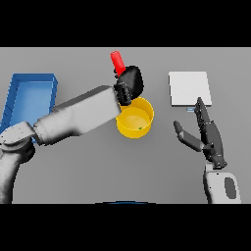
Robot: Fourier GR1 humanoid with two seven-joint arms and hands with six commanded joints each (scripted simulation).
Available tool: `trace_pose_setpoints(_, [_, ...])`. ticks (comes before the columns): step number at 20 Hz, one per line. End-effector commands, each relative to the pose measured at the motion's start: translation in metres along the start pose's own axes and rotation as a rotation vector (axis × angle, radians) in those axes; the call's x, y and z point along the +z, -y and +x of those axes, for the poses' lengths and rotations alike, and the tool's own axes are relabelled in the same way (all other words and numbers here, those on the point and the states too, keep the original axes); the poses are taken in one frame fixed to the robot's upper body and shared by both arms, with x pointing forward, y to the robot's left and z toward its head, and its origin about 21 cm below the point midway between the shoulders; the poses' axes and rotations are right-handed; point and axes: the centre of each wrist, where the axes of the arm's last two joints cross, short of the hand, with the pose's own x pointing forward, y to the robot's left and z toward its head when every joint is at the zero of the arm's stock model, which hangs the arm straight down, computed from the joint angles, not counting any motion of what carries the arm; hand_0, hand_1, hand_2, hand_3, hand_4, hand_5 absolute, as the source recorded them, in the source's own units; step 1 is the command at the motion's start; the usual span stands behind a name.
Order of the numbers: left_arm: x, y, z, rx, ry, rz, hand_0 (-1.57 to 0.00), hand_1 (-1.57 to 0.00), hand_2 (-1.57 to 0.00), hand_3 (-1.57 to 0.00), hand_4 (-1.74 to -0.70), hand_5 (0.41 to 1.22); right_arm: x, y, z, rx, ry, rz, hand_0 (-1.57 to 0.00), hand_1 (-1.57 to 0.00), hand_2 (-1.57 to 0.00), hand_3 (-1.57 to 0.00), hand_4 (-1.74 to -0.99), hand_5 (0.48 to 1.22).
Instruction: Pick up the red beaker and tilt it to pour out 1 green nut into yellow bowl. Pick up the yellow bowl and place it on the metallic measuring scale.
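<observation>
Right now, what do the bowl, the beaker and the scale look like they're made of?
Yellow bowl: looks like smooth plastic, uniform colour, soft sheen. Red beaker, held in the left hand: likely plastic too, solid opaque red, no transparency. Scale: flat pale grey plate, matte; metal is plausible, but no reflections confirm it.

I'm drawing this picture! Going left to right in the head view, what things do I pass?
Blue tray → yellow bowl → metallic measuring scale. The left hand, holding the red beaker, overlaps the bowl; the right hand sits below the scale.
</observation>
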Motion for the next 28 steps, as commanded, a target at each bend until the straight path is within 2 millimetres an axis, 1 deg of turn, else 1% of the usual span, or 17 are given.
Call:
trace_pose_setpoints(1, [0.000, -0.002, -0.001, -0.018, -0.014, -0.007, -1.57, -1.57, -1.57, -1.56, -1.74, 1.221, 0.000, -0.002, 0.000, 0.002, 0.003, 0.005, 0.00, 0.00, 0.00, 0.00, -1.283, 0.601])
trace_pose_setpoints(6, [-0.004, -0.007, -0.001, -0.120, -0.023, -0.036, -1.57, -1.57, -1.57, -1.57, -1.74, 1.221, 0.003, -0.001, -0.007, 0.012, 0.014, 0.000, 0.00, 0.00, 0.00, 0.00, -1.264, 0.588])
trace_pose_setpoints(9, [-0.005, -0.014, -0.006, -0.151, -0.037, -0.026, -1.57, -1.57, -1.57, -1.57, -1.74, 1.221, 0.001, -0.003, 0.001, 0.028, 0.015, 0.002, 0.00, 0.00, 0.00, 0.00, -1.238, 0.584])
trace_pose_setpoints(11, [0.001, -0.019, -0.019, -0.156, -0.058, -0.013, -1.57, -1.57, -1.57, -1.57, -1.74, 1.221, 0.004, -0.004, -0.002, 0.016, 0.012, -0.001, 0.00, 0.00, 0.00, 0.00, -1.233, 0.585])
trace_pose_setpoints(12, [0.002, -0.023, -0.024, -0.151, -0.080, -0.008, -1.57, -1.57, -1.57, -1.57, -1.74, 1.189, 0.003, -0.005, 0.000, 0.019, 0.025, 0.002, 0.00, 0.00, 0.00, 0.00, -1.226, 0.587])
trace_pose_setpoints(13, [0.005, -0.026, -0.037, -0.133, -0.100, 0.013, -1.57, -1.57, -1.57, -1.57, -1.74, 1.159, 0.003, -0.001, -0.004, 0.021, 0.021, 0.003, 0.00, 0.00, 0.00, 0.00, -1.222, 0.590])
trace_pose_setpoints(14, [0.008, -0.027, -0.046, -0.137, -0.132, 0.027, -1.57, -1.57, -1.57, -1.57, -1.74, 1.171, 0.004, -0.002, -0.002, 0.014, 0.038, 0.011, 0.00, 0.00, 0.00, 0.00, -1.219, 0.595])
trace_pose_setpoints(16, [0.015, -0.037, -0.071, -0.118, -0.180, 0.096, -1.57, -1.27, -1.25, -1.57, -1.64, 1.189, 0.003, -0.002, 0.000, 0.013, 0.049, 0.014, 0.00, 0.00, 0.00, 0.00, -1.222, 0.609])
trace_pose_setpoints(17, [0.024, -0.046, -0.092, -0.113, -0.242, 0.113, -1.57, -1.33, -1.32, -1.36, -1.66, 1.196, 0.001, -0.005, 0.001, 0.001, 0.045, 0.019, 0.00, 0.00, 0.00, 0.00, -1.224, 0.615])
trace_pose_setpoints(18, [0.029, -0.049, -0.107, -0.101, -0.268, 0.127, -1.57, -1.38, -1.37, -1.21, -1.68, 1.201, -0.001, -0.003, 0.002, -0.003, 0.051, 0.020, 0.00, 0.00, 0.00, 0.00, -1.231, 0.620])
trace_pose_setpoints(20, [0.045, -0.060, -0.143, -0.051, -0.352, 0.148, -1.57, -1.45, -1.44, -1.34, -1.60, 1.208, 0.002, -0.002, -0.002, 0.001, 0.048, 0.028, 0.00, 0.00, 0.00, 0.00, -1.246, 0.631])
trace_pose_setpoints(21, [0.058, -0.061, -0.169, 0.009, -0.416, 0.155, -1.57, -1.47, -1.47, -1.39, -1.57, 1.211, 0.002, 0.000, -0.002, 0.001, 0.039, 0.026, 0.00, 0.00, 0.00, 0.00, -1.256, 0.635])
trace_pose_setpoints(23, [0.070, -0.062, -0.195, 0.119, -0.474, 0.166, -1.57, -1.51, -1.50, -1.45, -1.54, 1.214, -0.002, -0.002, -0.003, -0.003, 0.040, 0.039, 0.00, 0.00, 0.00, 0.00, -1.274, 0.642])
trace_pose_setpoints(24, [0.080, -0.052, -0.216, 0.246, -0.520, 0.165, -1.57, -1.52, -1.52, -1.48, -1.58, 1.216, -0.002, 0.001, -0.001, 0.006, 0.051, 0.038, 0.00, 0.00, 0.00, 0.00, -1.281, 0.644])
trace_pose_setpoints(25, [0.093, -0.031, -0.241, 0.427, -0.596, 0.152, -1.57, -1.53, -1.53, -1.45, -1.61, 1.217, -0.005, 0.000, 0.001, 0.015, 0.051, 0.042, 0.00, 0.00, 0.00, 0.00, -1.292, 0.645])
trace_pose_setpoints(27, [0.110, 0.013, -0.269, 0.705, -0.656, 0.165, -1.57, -1.55, -1.54, -1.45, -1.66, 1.218, -0.004, 0.001, 0.002, 0.022, 0.079, 0.054, 0.00, 0.00, 0.00, 0.00, -1.306, 0.651])
trace_pose_setpoints(28, [0.114, 0.032, -0.275, 0.810, -0.695, 0.171, -1.57, -1.55, -1.55, -1.44, -1.67, 1.219, -0.007, 0.002, 0.003, 0.023, 0.080, 0.057, 0.00, 0.00, 0.00, 0.00, -1.313, 0.652])
